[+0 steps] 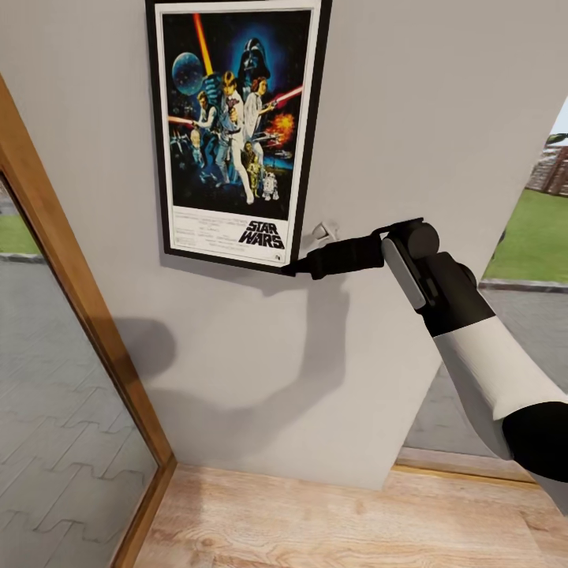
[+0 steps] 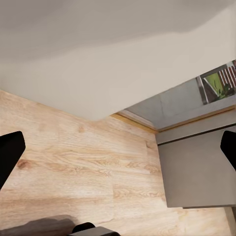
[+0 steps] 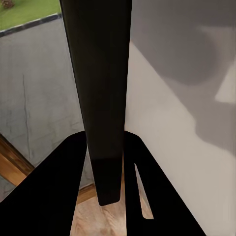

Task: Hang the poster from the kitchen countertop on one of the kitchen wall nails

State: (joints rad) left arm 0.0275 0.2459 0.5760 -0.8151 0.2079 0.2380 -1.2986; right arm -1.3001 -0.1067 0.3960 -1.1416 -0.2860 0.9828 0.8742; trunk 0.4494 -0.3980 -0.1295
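Along the left edge of our head view a wooden door frame [image 1: 75,315] runs diagonally, with glass beside it showing grey paving outside. Past it stands the pale grey wall [image 1: 237,355], and below that the light wooden floor [image 1: 315,513].

High on the wall we see the poster [image 1: 235,126], upright against the surface, its black frame and white border around the space artwork, the white title strip at its lower end. A shadow of the frame and arm falls on the wall beneath it.

Our right gripper [image 1: 298,267] reaches in from the right and is clamped on the poster's lower right corner; in the right wrist view the dark frame edge [image 3: 101,98] runs straight between our two black fingers [image 3: 54,196], which press it from both sides. Just beside the gripper, touching the wall, a small white nail or hook [image 1: 323,231] sticks out. Whether the poster hangs from anything, we cannot tell.

Further right our white and black right arm [image 1: 481,363] comes up from the corner, and beyond the wall's edge we see grass and paving.

Our left gripper [image 2: 118,152] points down at the floor, its two dark fingertips [image 2: 10,152] set wide apart with nothing between them.
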